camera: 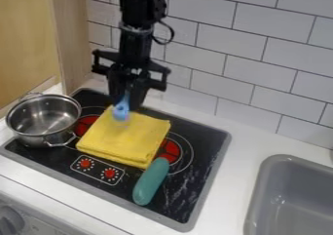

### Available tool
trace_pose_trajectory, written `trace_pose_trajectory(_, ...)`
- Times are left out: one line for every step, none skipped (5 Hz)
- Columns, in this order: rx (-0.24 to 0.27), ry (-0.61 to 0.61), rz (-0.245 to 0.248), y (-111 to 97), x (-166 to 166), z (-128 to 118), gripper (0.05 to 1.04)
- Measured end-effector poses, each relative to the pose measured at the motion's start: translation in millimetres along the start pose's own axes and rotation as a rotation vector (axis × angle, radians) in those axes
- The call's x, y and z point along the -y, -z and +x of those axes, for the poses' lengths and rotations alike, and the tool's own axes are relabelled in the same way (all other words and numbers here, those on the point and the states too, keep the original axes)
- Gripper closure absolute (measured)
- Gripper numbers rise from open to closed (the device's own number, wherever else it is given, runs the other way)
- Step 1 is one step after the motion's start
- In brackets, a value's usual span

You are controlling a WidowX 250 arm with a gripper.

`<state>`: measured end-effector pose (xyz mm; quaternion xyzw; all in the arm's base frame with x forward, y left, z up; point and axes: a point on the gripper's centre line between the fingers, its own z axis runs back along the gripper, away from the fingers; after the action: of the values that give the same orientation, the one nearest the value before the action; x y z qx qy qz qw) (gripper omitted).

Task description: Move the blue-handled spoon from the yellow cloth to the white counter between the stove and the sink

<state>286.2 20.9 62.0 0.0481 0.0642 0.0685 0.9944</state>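
The black gripper [126, 98] hangs down at the upper left of the camera view, over the back part of the stove. It is shut on a small light blue object [121, 110], whose lower end is over a folded yellow cloth [127, 135]. I cannot tell whether the blue object touches the cloth. The cloth lies across the middle of the black stove top and partly covers the red burners. Against its front right corner is a teal, rounded, elongated object [151, 181], lying at a slant.
A steel pot [44, 118] with two handles stands on the stove's left side. Two red knobs sit on a panel at the stove top's [189, 200] front. A grey sink [286, 195] is at the right. Behind rises a white tiled wall, with a wooden panel at the left.
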Motion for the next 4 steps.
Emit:
trace_pose_trajectory(0.059, -0.012, -0.01, -5.2, 36.1, 1.4, 0.797)
trace_pose_trajectory(0.104, -0.053, -0.075, -0.4, 73.2, -2.7, 0.798)
trace_pose_trajectory(0.11, -0.075, -0.137, -2.1, 98.4, -7.1, 0.798)
trace_pose_trajectory(0.077, -0.036, -0.1, 17.9, 117.8, -28.8, 0.798)
